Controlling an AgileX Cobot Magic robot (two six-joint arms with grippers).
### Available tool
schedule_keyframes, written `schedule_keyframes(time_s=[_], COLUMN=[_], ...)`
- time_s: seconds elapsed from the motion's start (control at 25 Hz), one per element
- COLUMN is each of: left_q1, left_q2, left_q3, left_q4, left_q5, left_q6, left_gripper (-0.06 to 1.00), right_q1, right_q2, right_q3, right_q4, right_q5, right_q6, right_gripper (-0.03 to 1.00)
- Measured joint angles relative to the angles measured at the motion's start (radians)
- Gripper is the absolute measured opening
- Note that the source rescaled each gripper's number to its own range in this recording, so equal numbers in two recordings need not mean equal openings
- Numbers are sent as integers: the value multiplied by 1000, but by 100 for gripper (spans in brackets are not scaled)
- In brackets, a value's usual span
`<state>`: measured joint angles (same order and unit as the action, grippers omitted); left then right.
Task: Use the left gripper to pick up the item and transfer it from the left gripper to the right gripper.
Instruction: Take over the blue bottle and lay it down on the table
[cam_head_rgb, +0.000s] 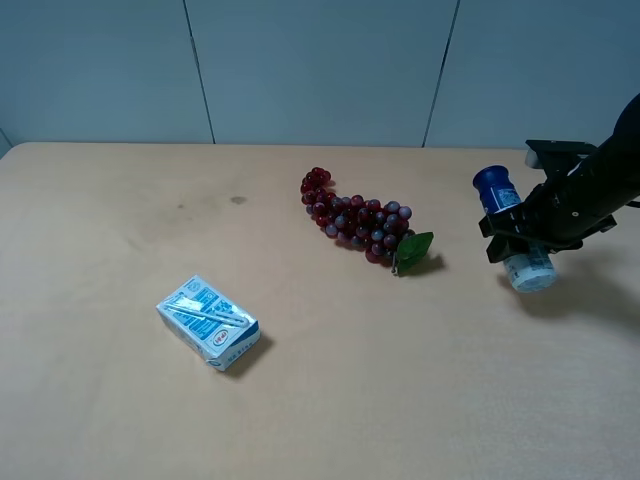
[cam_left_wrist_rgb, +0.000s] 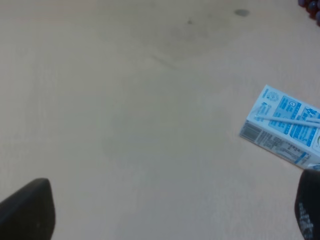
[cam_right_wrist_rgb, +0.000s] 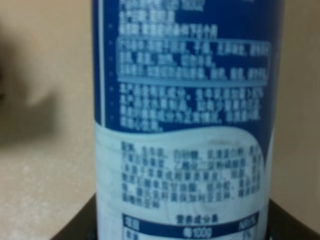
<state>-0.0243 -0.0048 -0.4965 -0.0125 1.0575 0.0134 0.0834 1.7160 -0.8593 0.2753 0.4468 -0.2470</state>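
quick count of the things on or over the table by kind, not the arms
can: 1, held in the right gripper
carton: 1
grape bunch: 1
total: 3

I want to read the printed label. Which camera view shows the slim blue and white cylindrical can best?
The right wrist view: the slim blue and white cylindrical can fills the frame, with its label text close, though blurred. The exterior high view shows the whole can, small and tilted, held in the right gripper above the table. The left wrist view does not show it.
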Motion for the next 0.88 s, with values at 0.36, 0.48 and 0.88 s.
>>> schedule_keyframes(time_s=[0.36, 0.48, 0.88], left_q1=[0, 0, 0], left_q2=[0, 0, 0], left_q3=[0, 0, 0], left_q4=[0, 0, 0], left_q5=[0, 0, 0], left_q6=[0, 0, 0], left_gripper=[91, 91, 91], right_q1=[0, 0, 0], right_q2=[69, 77, 78], right_q3=[0, 0, 0], right_q4=[0, -2, -17], right_q5=[-34, -34, -44], right_q6=[-3, -5, -5], right_gripper=[0, 0, 37])
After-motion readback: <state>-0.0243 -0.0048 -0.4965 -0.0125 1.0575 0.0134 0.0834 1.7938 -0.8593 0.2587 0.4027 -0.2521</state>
